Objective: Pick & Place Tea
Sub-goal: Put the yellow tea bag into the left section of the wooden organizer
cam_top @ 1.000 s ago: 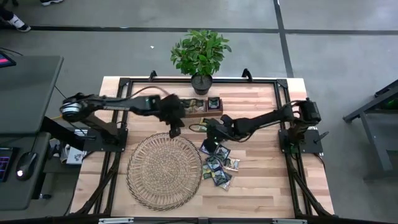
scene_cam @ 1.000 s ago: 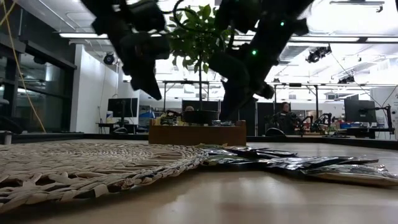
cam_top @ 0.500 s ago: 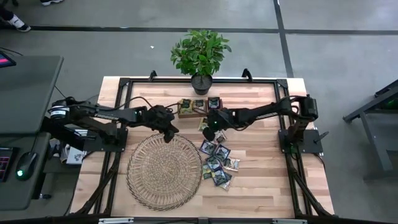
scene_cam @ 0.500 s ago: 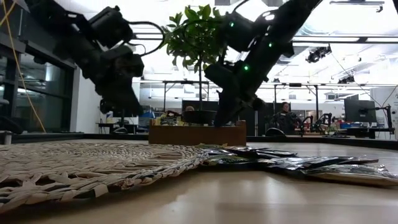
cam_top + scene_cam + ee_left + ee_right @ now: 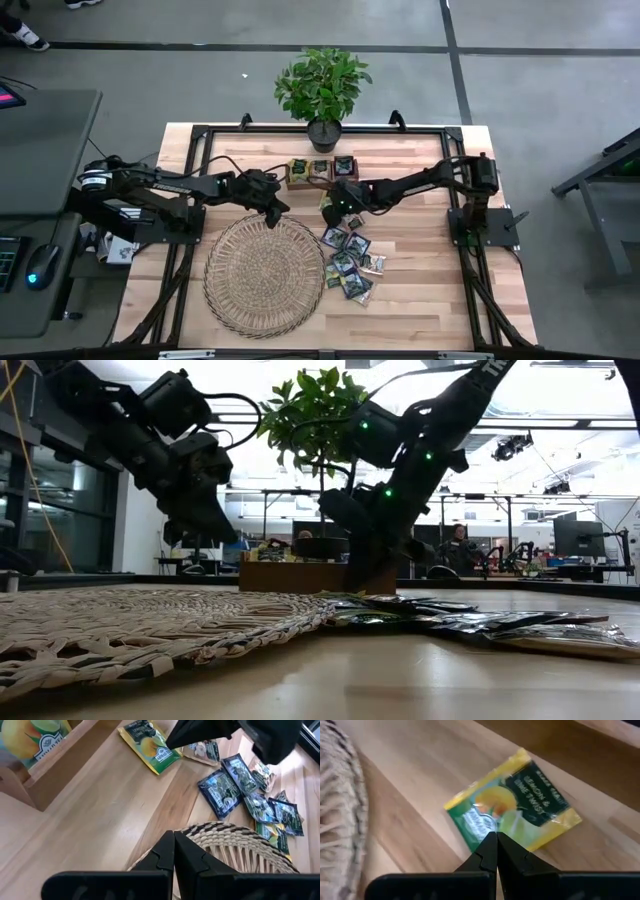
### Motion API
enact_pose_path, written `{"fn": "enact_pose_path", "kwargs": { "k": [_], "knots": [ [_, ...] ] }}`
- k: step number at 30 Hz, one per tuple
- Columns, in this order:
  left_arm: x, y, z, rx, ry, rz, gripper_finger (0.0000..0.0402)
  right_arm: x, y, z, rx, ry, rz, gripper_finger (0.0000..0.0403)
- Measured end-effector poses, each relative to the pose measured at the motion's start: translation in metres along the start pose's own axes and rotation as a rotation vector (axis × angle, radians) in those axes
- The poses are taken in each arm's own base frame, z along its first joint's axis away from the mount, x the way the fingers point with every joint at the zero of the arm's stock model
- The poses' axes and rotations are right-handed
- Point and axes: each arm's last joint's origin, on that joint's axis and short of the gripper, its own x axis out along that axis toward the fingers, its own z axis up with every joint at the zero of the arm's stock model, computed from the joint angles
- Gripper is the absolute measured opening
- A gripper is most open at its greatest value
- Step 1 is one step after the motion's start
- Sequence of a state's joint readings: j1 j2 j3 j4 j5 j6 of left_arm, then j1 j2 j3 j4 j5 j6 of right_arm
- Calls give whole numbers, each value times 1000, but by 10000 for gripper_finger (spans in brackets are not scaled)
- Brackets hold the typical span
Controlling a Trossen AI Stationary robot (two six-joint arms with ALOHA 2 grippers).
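Observation:
A yellow-green tea sachet (image 5: 520, 802) lies flat on the bare wood between the wooden tray (image 5: 322, 172) and the round wicker mat (image 5: 262, 272). My right gripper (image 5: 496, 845) is shut, and its tips point down at the sachet's near edge. A pile of dark and pale tea sachets (image 5: 350, 262) lies to the right of the mat. My left gripper (image 5: 174, 845) is shut and hangs over the mat's far rim (image 5: 220, 837), holding nothing. My right gripper slants down from the table's right side, with its shut fingertips (image 5: 492, 840) over the near edge (image 5: 477, 827) of the yellow-green sachet. I cannot tell whether they touch it. The sachet lies flat on the table.
The tray has sachets standing in its compartments (image 5: 35, 737). A potted plant (image 5: 322, 88) stands at the table's far edge behind it. Bare wood lies in front of the pile and along the right side (image 5: 430, 260).
My right gripper has left the pile, gone toward the far edge and sunk over the single yellow-green sachet, rolling a little. My left gripper has come down and drawn back toward the table's left, tipping lower, then kept still. Both have stayed shut.

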State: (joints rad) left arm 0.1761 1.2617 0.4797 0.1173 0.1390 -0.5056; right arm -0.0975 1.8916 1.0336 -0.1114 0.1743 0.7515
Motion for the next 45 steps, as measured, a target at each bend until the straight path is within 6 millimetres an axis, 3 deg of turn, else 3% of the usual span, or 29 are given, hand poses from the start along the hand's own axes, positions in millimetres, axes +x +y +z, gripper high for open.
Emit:
{"fn": "enact_pose_path", "kwargs": {
  "k": [10,22,28,32,39,45],
  "knots": [
    [0,0,2,-51,-30,23,0,9,0,-9,-23,55,-6,0],
    [1,-2,3,-119,-23,-30,0,-2,14,-45,-180,249,-25,0],
    [17,-4,9,-201,-69,-133,0,-6,22,-55,-213,250,-22,0],
    [36,2,2,-326,-30,-130,4,-6,23,-56,-210,247,-25,0],
    [63,0,8,-417,57,-186,76,-6,23,-56,-188,245,-26,0],
    [82,-8,27,-448,49,-207,149,-6,25,-58,-191,246,-13,0]
  ]
}}
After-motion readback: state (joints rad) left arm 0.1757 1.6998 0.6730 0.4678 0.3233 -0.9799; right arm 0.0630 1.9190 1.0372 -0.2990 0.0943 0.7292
